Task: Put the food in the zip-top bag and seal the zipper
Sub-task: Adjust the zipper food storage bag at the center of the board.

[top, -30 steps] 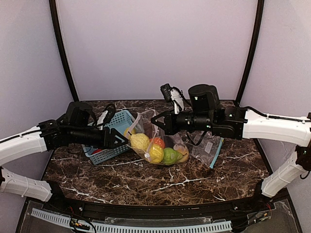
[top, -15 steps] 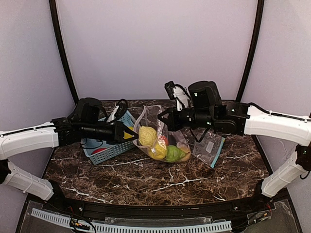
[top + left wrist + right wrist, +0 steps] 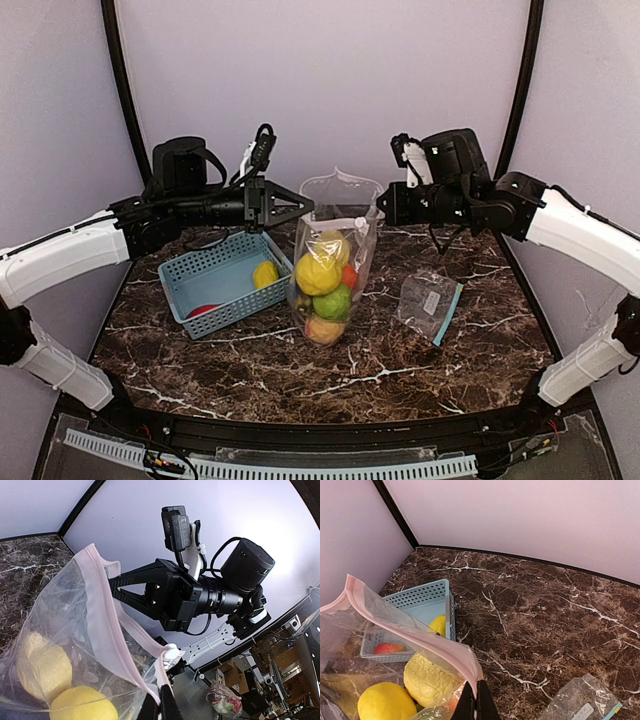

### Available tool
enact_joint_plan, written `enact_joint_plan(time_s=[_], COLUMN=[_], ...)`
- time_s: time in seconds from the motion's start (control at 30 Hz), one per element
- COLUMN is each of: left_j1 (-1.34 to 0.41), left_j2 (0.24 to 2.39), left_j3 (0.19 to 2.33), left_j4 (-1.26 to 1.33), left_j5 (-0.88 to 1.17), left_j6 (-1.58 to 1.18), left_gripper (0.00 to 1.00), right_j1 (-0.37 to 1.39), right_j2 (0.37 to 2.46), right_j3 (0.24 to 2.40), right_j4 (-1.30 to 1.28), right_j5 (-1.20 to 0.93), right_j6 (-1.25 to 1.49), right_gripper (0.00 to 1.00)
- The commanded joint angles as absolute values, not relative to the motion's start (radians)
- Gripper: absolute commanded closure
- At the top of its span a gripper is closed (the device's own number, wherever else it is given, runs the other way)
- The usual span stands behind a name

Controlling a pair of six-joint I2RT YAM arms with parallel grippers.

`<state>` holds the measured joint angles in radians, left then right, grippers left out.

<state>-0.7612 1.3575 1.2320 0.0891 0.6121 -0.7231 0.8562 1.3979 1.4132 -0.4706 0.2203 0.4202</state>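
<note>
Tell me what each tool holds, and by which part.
Both hold the zip-top bag by its zipper rim: left tool at one end, right tool at the other.

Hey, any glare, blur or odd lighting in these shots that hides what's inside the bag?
Top view: even light, sharp, the food reads plainly through the clear bag. Left wrist: tilted frame, the wall washes out bright at upper right, and the lemons look hazy behind close plastic. Right wrist: marble table and basket crisp, bag film slightly soft.
</note>
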Motion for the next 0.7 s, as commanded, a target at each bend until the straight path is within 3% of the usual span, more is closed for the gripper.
enact_joint_plan(time_s=[0.0,0.43,0.53,0.67], left_j1=[-0.764,-0.754,-0.752,-0.744], left_j2=[1.369,1.425,1.413,1.402], left_j3=[1.239,1.150,1.149,1.143], left_j4=[0.114,0.032,0.036,0.071], left_j5=[0.634,0.475,0.447,0.435], left_j6=[-0.730,-0.684,-0.683,-0.705], left_gripper=[0.99,0.99,0.99,0.99], right_j1=[0.844,0.844,0.844,0.846], right_j2=[1.377,1.460,1.423,1.341], right_j3=[1.423,1.347,1.335,1.302], right_j4=[-0.497,-0.382,-0.355,-0.318], right_j5=[0.218,0.023,0.026,0.011], right_j6=[0.437,0.467,0.442,0.392], right_gripper=[1.00,0.99,0.86,0.60])
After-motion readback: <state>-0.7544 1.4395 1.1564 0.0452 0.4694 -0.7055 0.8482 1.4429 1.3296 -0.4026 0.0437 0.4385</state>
